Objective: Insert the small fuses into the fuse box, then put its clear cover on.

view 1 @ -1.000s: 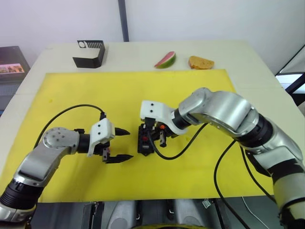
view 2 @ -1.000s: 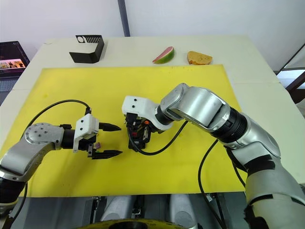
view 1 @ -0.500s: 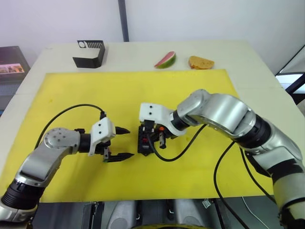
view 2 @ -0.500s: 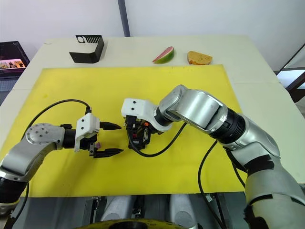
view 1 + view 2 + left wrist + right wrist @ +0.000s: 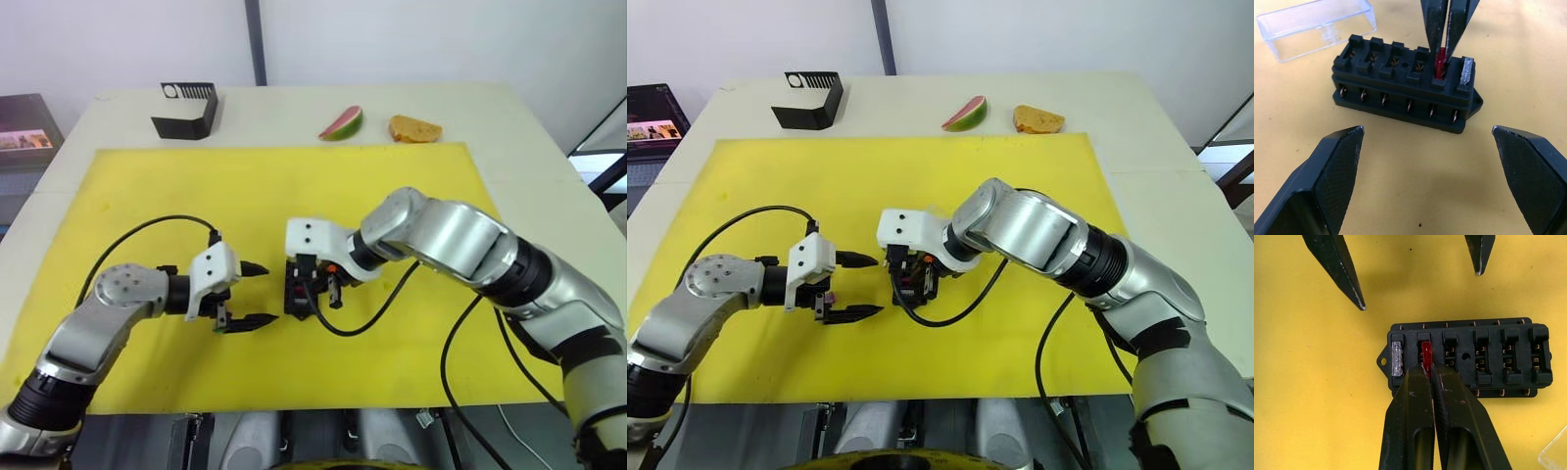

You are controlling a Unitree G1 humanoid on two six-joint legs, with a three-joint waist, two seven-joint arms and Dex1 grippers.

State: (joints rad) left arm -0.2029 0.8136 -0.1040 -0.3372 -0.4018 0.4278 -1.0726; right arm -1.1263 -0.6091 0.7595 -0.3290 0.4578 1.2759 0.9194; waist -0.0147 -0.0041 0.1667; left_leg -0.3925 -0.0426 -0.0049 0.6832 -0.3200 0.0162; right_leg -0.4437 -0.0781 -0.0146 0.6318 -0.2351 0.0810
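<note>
The black fuse box (image 5: 1400, 83) lies on the yellow mat (image 5: 392, 196) in the middle, between both grippers. A grey fuse (image 5: 1397, 358) sits in its end slot by the tab. My right gripper (image 5: 1431, 372) is shut on a red fuse (image 5: 1440, 68), which stands in the slot beside the grey one. My left gripper (image 5: 266, 294) is open just left of the fuse box (image 5: 297, 294), fingers pointing at it, nothing between them. The clear cover (image 5: 1312, 27) lies on the mat close behind the box. A small purple chip (image 5: 829, 295) shows by the left gripper's body.
At the back left of the table stands a black slotted stand (image 5: 184, 108). A watermelon slice (image 5: 341, 122) and a piece of bread (image 5: 414, 127) lie beyond the mat's far edge. Black cables loop from both wrists over the mat.
My left gripper has crept slightly right, toward the fuse box, still open. The right gripper stays at the box with the red fuse.
</note>
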